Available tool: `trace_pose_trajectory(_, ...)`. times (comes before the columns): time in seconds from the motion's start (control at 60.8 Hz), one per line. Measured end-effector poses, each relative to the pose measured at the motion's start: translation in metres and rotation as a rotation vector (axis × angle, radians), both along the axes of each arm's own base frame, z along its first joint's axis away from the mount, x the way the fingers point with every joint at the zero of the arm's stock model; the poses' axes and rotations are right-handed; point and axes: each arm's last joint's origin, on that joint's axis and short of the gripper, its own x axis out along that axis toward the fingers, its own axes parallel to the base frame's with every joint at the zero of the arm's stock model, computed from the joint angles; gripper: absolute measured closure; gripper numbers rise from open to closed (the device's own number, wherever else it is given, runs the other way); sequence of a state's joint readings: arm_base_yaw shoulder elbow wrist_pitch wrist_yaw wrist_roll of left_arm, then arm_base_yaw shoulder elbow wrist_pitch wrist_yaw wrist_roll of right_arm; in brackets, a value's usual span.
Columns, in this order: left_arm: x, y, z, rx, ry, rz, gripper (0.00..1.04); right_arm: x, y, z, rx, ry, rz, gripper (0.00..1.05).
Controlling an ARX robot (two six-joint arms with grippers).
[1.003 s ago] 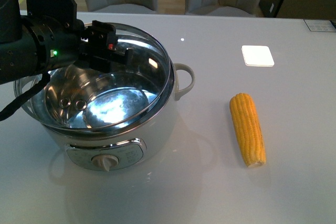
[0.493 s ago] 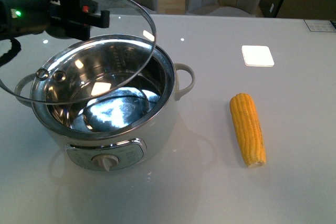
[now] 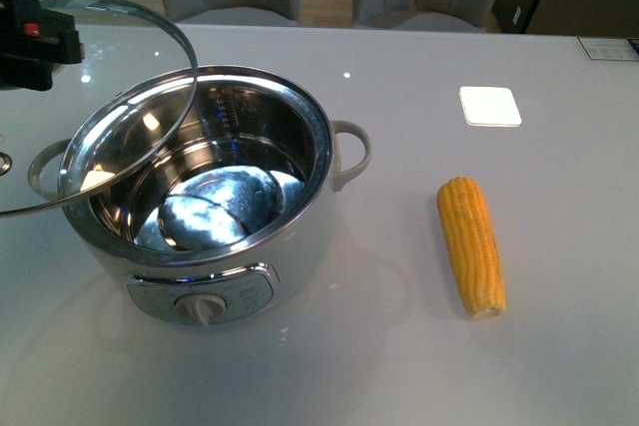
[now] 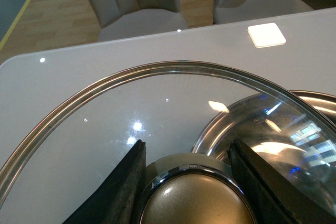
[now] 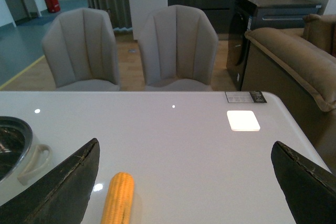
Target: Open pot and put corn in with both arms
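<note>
Trouble is most likely at the lid [image 3: 120,57]. The left gripper [image 4: 189,182] has it only by the rounded, shiny knob [image 4: 194,205], one finger pressed on each side, and the wide glass disc hangs off that small hold (a smooth dome offers little to bite on). A jolt or a quick swing could let it twist or slip out, and it is glass above a hard table [image 3: 559,366]. In the front view its right edge overlaps the left rim of the pot [image 3: 300,236]. I cannot tell whether the two are clear of each other, so lowering too soon could knock the rim or the left loop handle. The spot where the lid would land lies beyond the left edge of the front view, unseen.

The second risk is the corn [image 3: 471,244], which lies on the table to the right of the open pot, well apart from it, its length running near to far. It is round and could roll away from an off-centre grip.

The left gripper is raised at the far left, above and left of the pot, with only part of its black body in the front view. The right gripper [image 5: 184,182] hangs over the table on the near side of the corn, fingers spread wide and empty.
</note>
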State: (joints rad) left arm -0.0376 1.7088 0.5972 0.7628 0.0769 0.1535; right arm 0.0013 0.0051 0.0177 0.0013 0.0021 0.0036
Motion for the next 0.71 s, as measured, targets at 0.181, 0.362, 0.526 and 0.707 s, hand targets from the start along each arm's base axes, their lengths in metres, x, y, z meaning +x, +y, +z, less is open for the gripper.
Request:
trace_pose_trajectory(0.181,-0.006,0.027,0.000,-0.007,-0.010,0.071,0.63,0.000,0.000,0.000,0.000,0.000,0.000,0.09)
trace_pose_trajectory(0.362,-0.012,0.056,-0.004,-0.011,-0.012,0.140,0.63,0.000,0.000,0.000,0.000,0.000,0.000,0.09)
trace_pose_trajectory(0.526,-0.020,0.080,-0.011,0.000,-0.013,0.183,0.63,0.000,0.000,0.000,0.000,0.000,0.000,0.09)
trace_pose_trajectory(0.707,-0.027,0.097,-0.033,-0.005,0.008,0.200,0.63,0.000,0.000,0.000,0.000,0.000,0.000,0.09)
